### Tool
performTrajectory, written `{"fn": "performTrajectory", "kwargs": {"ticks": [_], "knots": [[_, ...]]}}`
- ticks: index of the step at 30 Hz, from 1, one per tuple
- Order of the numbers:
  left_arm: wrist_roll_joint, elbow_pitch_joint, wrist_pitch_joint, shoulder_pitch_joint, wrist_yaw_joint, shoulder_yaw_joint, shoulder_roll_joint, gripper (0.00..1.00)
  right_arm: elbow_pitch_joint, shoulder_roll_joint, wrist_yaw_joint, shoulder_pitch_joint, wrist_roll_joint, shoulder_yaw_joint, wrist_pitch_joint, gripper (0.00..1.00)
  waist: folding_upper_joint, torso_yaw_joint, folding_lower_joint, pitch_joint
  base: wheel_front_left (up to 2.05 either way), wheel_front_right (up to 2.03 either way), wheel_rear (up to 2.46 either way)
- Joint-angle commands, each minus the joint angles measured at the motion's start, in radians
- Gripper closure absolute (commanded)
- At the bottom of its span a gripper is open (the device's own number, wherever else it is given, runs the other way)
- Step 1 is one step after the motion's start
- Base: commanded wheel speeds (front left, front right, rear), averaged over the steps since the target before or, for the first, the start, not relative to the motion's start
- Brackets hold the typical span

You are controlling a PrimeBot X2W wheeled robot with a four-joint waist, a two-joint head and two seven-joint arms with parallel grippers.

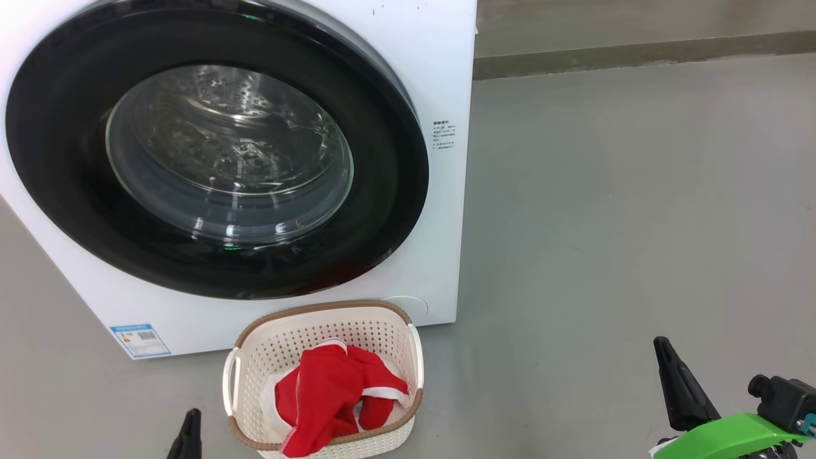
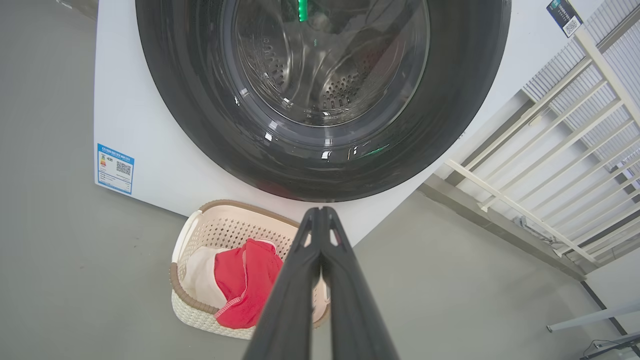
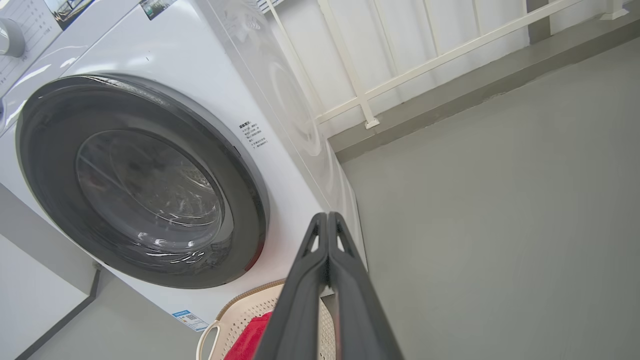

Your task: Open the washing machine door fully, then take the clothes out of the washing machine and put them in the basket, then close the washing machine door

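okay, i see the washing machine door (image 1: 64, 191) sitting flush against the white washing machine (image 1: 440, 64), with the steel drum (image 1: 236, 134) visible through its glass. the red and white clothes (image 1: 325, 395) lie heaped in the basket (image 1: 319, 311), which stands on the grey floor (image 1: 605, 223) just in front of the machine's lower edge. my left gripper (image 2: 320, 211) and right gripper (image 3: 327, 216) both have their dark fingers pressed together with nothing between them, apart from the basket and the door.

Grey floor (image 1: 637, 223) bears the washing machine (image 1: 446, 76), the basket (image 1: 382, 331) just before it.
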Motion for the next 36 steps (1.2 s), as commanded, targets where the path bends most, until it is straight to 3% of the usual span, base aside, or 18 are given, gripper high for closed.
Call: {"fn": "performTrajectory", "kwargs": {"ticks": [1, 36], "knots": [[-0.029, -0.024, 0.007, -0.052, -0.002, 0.020, 0.009, 1.00, -0.022, -0.007, -0.001, -0.054, 0.033, -0.005, 0.009, 1.00, 0.0000, 0.000, -0.0001, 0.001, 0.00, 0.00, 0.00], [-0.389, -0.025, 0.108, -0.104, -0.004, 0.042, -0.007, 1.00, -0.011, 0.007, -0.002, -0.097, 0.406, -0.041, 0.113, 1.00, 0.0000, 0.001, -0.0001, 0.027, 0.00, 0.00, 0.00]]}}
